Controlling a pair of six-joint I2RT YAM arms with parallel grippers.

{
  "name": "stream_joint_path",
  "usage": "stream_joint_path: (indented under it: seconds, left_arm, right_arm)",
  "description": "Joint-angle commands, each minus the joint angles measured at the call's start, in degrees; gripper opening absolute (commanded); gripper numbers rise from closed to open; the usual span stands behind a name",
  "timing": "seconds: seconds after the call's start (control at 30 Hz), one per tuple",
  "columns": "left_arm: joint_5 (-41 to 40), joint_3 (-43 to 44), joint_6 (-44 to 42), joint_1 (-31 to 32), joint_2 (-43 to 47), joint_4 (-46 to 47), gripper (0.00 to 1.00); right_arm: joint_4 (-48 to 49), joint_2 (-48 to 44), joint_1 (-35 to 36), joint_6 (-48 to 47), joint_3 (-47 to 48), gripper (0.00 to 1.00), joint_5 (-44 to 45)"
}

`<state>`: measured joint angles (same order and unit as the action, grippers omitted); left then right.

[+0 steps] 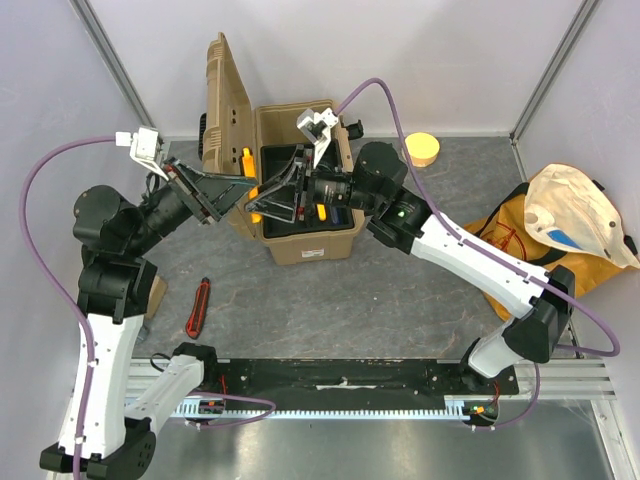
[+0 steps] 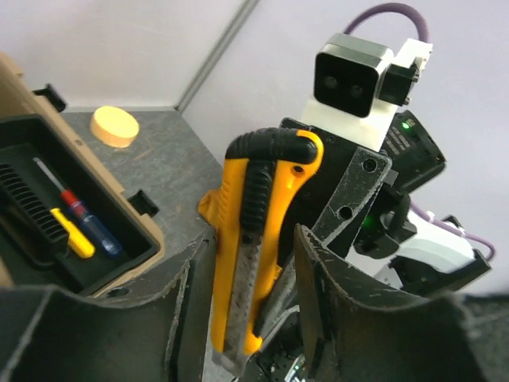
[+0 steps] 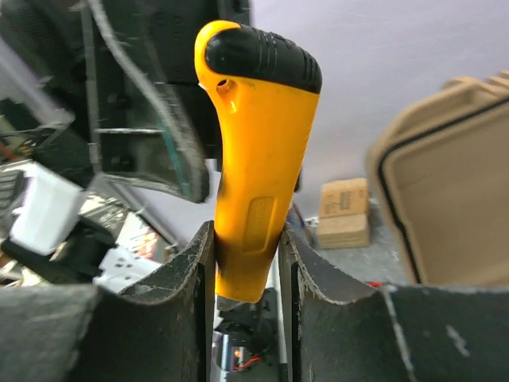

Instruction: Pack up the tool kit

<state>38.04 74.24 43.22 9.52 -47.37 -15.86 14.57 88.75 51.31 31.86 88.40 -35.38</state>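
Currently right gripper (image 3: 246, 239) is clamping the yellow utility knife (image 3: 258, 183) above the toolbox (image 1: 310, 248). Also, left gripper (image 2: 253, 239) is standing parted around it.

The fingers (image 3: 179, 290) of my right pincer (image 3: 246, 232) are matt black and scuffed. The knife (image 3: 258, 159) is smooth yellow plastic with a ribbed black grip; the toolbox (image 3: 445, 183) is matt tan plastic.

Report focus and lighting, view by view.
Top view: even, soft light, everything sharp, toolbox included. Left wrist: knife crisp, near claw fingers dark and soft-edged. Right wrist: knife sharp with a mild sheen, toolbox behind it blurred, claw fingers shadowed.
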Motion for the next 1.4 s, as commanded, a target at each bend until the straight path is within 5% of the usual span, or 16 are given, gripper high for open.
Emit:
stream_joint_path:
  seconds: [0.0, 0.33, 1.1, 1.37]
  left_arm:
    - [-7.17, 5.03, -7.09, 0.33, 0.27, -8.64, 0.52]
    - [-17.03, 10.49, -14.56, 0.32, 2.02, -18.5, 0.57]
    - [-25.2, 11.19, -16.68, 0.33, 3.69, -25.62, 0.59]
    - [-52.86, 15.76, -18.0, 0.32, 2.29, -37.56, 0.59]
  right_arm:
    - [-8.93, -0.86, -0.33, -6.28, 3.01, 0.19, 13.56]
    - [-21.68, 1.06, -0.95, -11.11, 3.71, 0.2, 38.88]
    - [-24.94, 25.24, -4.46, -9.53, 15.48, 0.27, 44.08]
    - [-26.52, 28.67, -4.38, -7.16, 17.33, 0.34, 45.04]
